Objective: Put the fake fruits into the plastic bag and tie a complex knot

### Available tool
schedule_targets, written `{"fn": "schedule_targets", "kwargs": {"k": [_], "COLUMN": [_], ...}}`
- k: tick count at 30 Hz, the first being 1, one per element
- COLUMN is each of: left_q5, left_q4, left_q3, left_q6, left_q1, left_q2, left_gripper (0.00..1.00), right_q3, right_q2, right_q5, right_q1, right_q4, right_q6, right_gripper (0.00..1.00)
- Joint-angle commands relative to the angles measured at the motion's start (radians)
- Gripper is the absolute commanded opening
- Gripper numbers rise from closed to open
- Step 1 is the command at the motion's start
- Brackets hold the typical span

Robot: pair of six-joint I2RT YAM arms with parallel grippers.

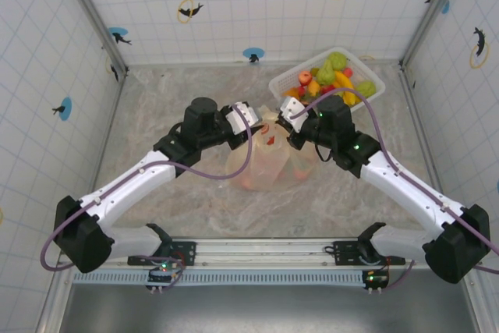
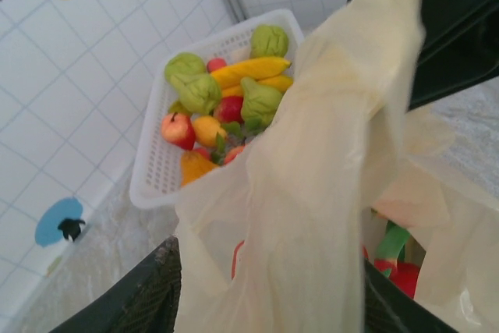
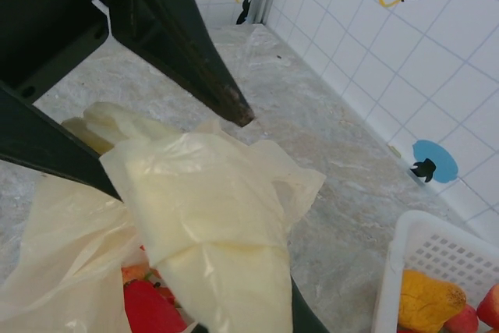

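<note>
Both bag handles (image 2: 327,161) are being held up for knotting: right end effector (image 1: 287,126) is pinching one, left end effector (image 1: 256,124) is gaping half-open around the other, plastic bag (image 1: 265,163) sagging just beneath them.

Light in the top view is bright, even and diffuse, coming from overhead. The desk (image 1: 148,107) carries only faint, soft shadows, and the walls lean outward toward 9 and 3 o'clock. In both wrist views the plastic bag (image 2: 327,193) lies close to the lens, soft-focused and glowing translucent. The left gripper (image 3: 179,154) reads as a near-black silhouette from 10 o'clock. The left wrist view is slightly blurred throughout.
</note>
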Motion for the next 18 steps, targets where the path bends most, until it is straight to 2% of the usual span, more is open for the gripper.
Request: {"fn": "schedule_targets", "kwargs": {"k": [1, 6, 8, 15, 18], "left_q5": [-0.062, -0.064, -0.05, 0.061, 0.125], "left_q4": [-0.02, -0.016, -0.023, -0.04, -0.042], "left_q3": [-0.003, 0.008, 0.019, 0.031, 0.035], "left_q6": [-0.039, -0.039, -0.046, -0.066, -0.076], "left_q1": [-0.006, -0.006, -0.006, -0.007, -0.007], "left_q2": [-0.005, -0.021, -0.022, -0.04, -0.045], "left_gripper": [0.41, 0.08, 0.0, 0.0, 0.0], "right_q3": [-0.015, -0.022, -0.03, -0.036, -0.049], "right_q2": [-0.024, -0.032, -0.038, -0.022, -0.017], "right_q5": [0.021, 0.098, 0.132, 0.282, 0.301], "right_q1": [0.007, 0.02, 0.024, 0.046, 0.05], "right_q4": [0.024, -0.026, -0.036, -0.024, 0.015], "right_q6": [-0.01, -0.064, -0.085, -0.1, -0.089], "right_gripper": [0.0, 0.0, 0.0, 0.0, 0.0]}}
